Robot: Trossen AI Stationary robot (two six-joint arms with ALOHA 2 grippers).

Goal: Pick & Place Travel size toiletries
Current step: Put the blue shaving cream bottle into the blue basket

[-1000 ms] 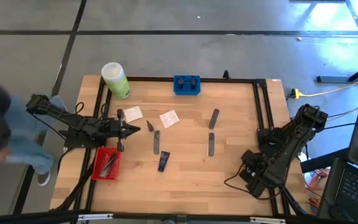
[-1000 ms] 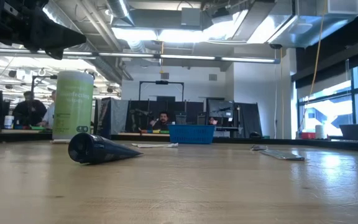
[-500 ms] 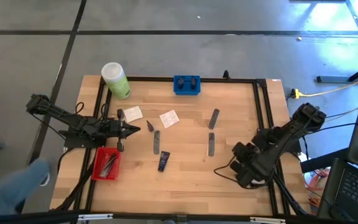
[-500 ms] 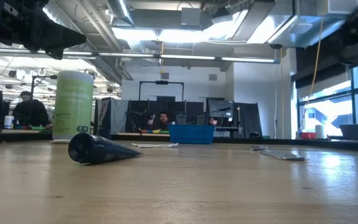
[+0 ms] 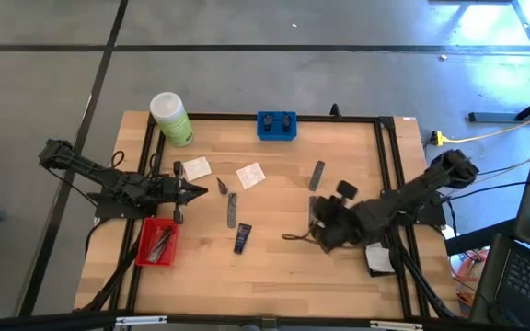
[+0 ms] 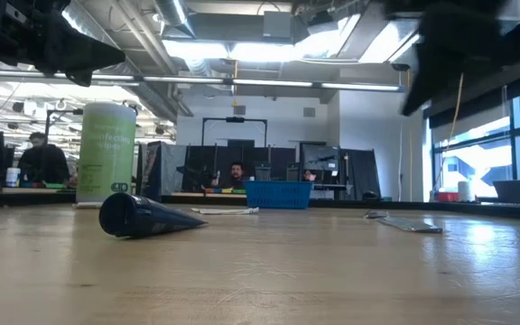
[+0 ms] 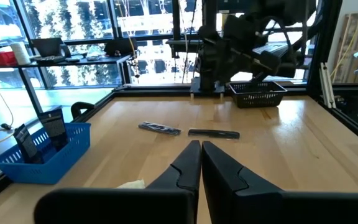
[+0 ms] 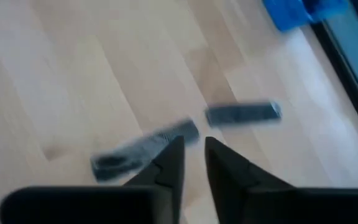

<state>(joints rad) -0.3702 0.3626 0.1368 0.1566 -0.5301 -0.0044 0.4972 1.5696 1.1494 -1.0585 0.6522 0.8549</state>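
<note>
The travel size toiletries lie flat on the wooden table. They are two white sachets, a dark cone, a grey tube and a navy tube. Two more grey tubes lie right of the middle. My right gripper hovers above the nearer of these tubes, pointing down at a slant. Its fingers stand a little apart with nothing between them. My left gripper is shut and level, just left of the cone.
A light-green bottle stands at the far left corner. A blue tray sits at the far edge. A red tray holding small items sits near left. A black tray stands at the near right, under my right arm.
My right gripper has swung from the table's near right corner toward the middle, rising and turning as it went. It now hangs over the grey tubes. The black tray it was covering shows now. A person left of the table has walked out of view.
</note>
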